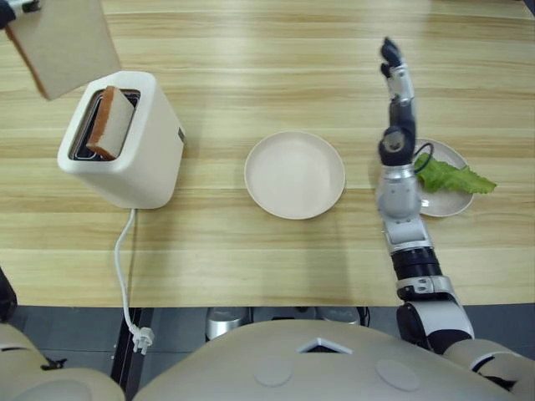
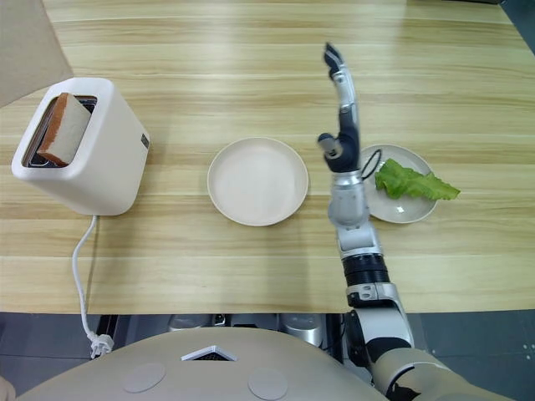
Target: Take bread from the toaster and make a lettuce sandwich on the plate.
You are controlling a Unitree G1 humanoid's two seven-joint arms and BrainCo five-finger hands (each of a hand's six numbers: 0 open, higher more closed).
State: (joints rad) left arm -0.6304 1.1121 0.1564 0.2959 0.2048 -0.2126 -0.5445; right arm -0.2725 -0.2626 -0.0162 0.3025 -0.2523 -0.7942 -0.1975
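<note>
Up at 10 o'clock, the left hand (image 1: 17,7) is almost wholly cut off by the frame edge. Only a scrap of it shows, pinching the upper corner of a slice of bread (image 1: 71,42). That slice hangs in the air above and behind the toaster (image 1: 138,159), clear of it. It is pale and flat-faced with a brown crust along its left edge, and its top is cropped too.

A second slice (image 1: 113,121) stands tilted in the white toaster's slot, with about half of it sticking out. The toaster sits at 9 o'clock from the round plate (image 1: 294,175), which is cream-coloured and holds nothing. At 3 o'clock from that plate lies a small plate (image 1: 443,207) bearing a green lettuce leaf (image 1: 456,177), whose tip hangs over the right rim.

The right hand (image 1: 397,83) is stretched flat toward 12 o'clock with straight fingers and nothing in it. Its forearm hides the small plate's left rim.

A white power cord (image 1: 124,267) runs from the toaster toward 6 o'clock, off the wooden table (image 1: 251,50), and ends in a plug (image 1: 142,338).
</note>
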